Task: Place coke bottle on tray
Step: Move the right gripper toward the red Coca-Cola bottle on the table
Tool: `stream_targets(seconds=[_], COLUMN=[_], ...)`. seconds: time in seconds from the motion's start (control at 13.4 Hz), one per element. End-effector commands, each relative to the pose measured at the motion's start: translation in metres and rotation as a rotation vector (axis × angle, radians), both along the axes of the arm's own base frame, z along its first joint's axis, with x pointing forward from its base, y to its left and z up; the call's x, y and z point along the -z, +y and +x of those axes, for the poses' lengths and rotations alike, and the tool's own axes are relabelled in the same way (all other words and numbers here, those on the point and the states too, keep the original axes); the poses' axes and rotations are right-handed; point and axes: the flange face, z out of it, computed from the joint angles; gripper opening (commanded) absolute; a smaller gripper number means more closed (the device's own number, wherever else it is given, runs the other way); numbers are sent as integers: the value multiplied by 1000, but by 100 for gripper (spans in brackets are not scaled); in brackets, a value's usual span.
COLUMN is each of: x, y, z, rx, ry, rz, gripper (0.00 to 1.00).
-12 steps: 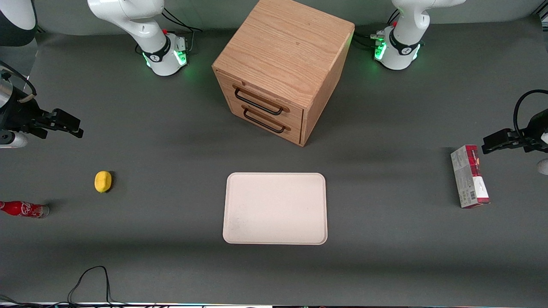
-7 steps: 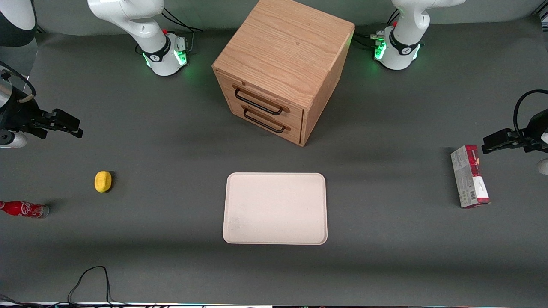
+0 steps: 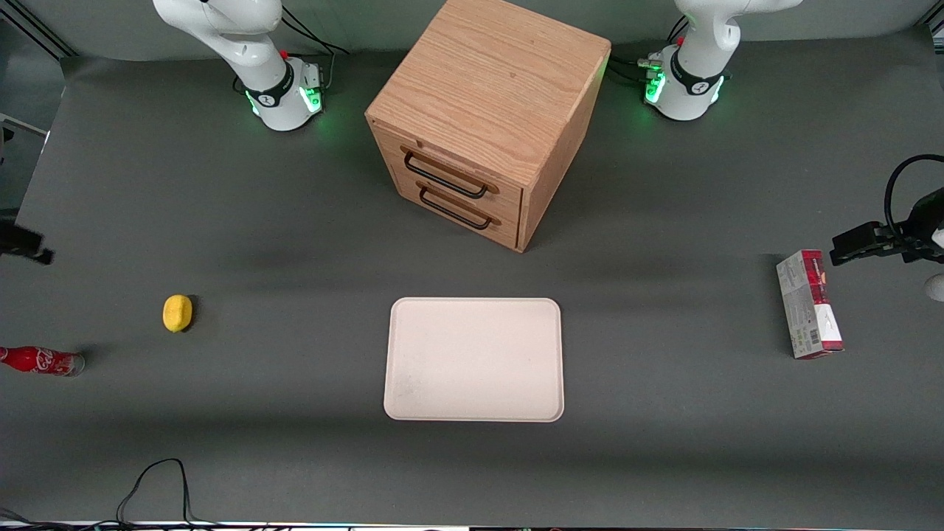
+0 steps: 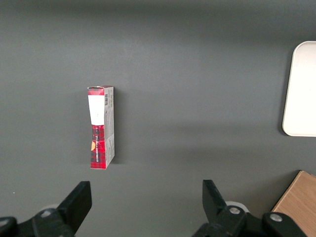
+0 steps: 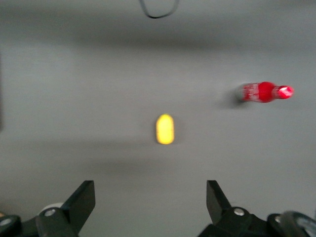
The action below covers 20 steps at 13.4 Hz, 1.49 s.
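On the grey table [image 3: 295,457], the coke bottle [image 3: 40,361] lay near the lemon [image 3: 177,313], well apart from the tray [image 3: 473,359]. I kept my pincer [image 5: 150,197] wide and empty above the lemon.

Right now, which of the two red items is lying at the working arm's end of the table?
The coke bottle, slim, on its side beside the lemon; the carton lies at the parked arm's end. The open end effector hovers above the lemon.

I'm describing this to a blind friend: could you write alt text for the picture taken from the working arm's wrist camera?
Seen from above, a small red coke bottle lies on its side on a grey table, apart from a yellow lemon. The open gripper hangs above the table, holding nothing, with the lemon nearer to it than the bottle. A loop of black cable shows at the picture's edge.
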Motion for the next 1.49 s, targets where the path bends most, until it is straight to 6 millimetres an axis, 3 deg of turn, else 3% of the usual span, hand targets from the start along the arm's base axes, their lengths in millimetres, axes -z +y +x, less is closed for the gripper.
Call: stream_targets(seconds=[0.0,0.07,0.22,0.45,0.67,0.9,1.27,1.42], x=[5,14,39,52,50,64,126,142], y=[-63,-93,-135,-179,-186,-188,-196,-199], z=[42,50,55,49,50,56,71,76], rx=[-65,-88,-91,-49,-40,-39,-62,-63], ry=[-21,-38,-63,-137,-162,-163,-124,-131], rz=[23,20,45,66,44,43,65,62], gripper=[100,100,100,100,100,100,100,100])
